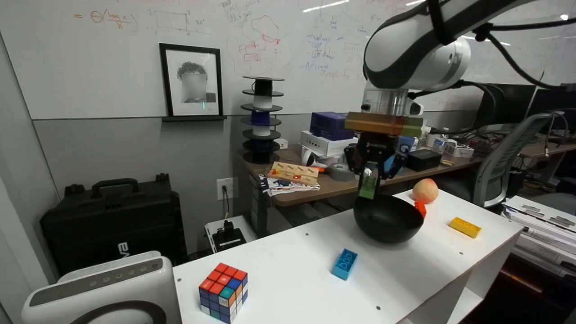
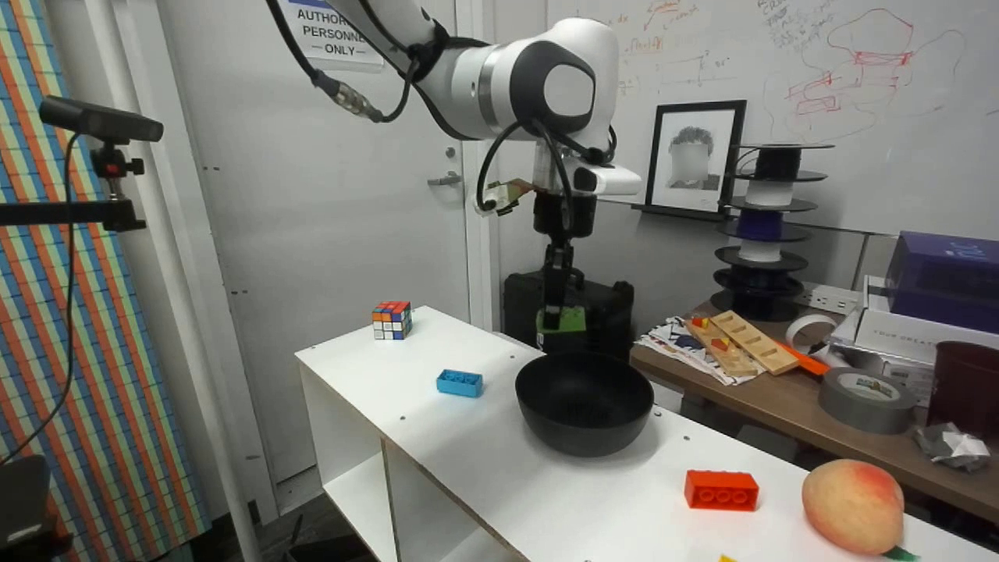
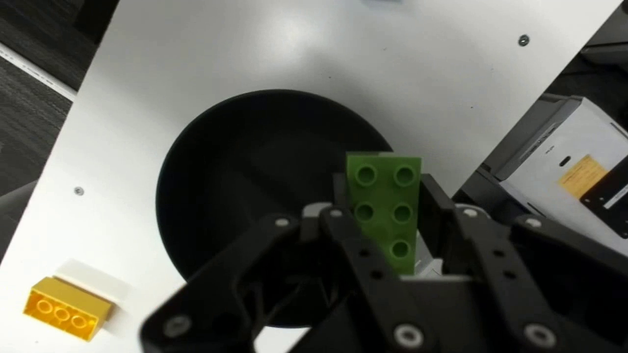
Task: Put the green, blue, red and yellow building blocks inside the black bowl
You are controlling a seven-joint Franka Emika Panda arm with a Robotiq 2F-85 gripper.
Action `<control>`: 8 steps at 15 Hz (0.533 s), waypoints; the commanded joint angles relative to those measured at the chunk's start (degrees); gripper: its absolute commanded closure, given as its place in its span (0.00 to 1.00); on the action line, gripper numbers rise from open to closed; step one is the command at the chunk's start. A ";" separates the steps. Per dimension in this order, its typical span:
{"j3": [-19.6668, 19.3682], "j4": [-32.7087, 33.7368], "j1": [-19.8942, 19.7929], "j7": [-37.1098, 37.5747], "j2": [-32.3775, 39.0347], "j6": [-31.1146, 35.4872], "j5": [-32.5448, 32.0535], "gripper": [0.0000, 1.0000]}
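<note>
The gripper (image 1: 369,183) holds the green block (image 3: 384,196) near the rim of the black bowl (image 1: 390,222); the blue block (image 1: 344,264), red block (image 2: 721,492) and yellow block (image 1: 465,227) lie on the white shelf (image 1: 288,267).

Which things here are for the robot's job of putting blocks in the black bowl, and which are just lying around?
For the job:
green block, held in the gripper
blue block
red block
yellow block
black bowl

Just lying around:
puzzle cube
peach
gray tape roll
purple box
</note>
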 commanded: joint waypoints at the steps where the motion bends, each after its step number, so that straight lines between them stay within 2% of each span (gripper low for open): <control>1: -0.43 -4.22 0.26 1.03 -1.81 2.28 -1.19 0.89; 6: -1.70 -8.13 0.84 1.23 -3.37 3.76 -3.40 0.86; 7: -2.04 -8.90 0.99 1.45 -3.68 4.08 -4.12 0.71; 8: -2.65 -9.63 1.30 1.58 -3.80 5.11 -5.39 0.39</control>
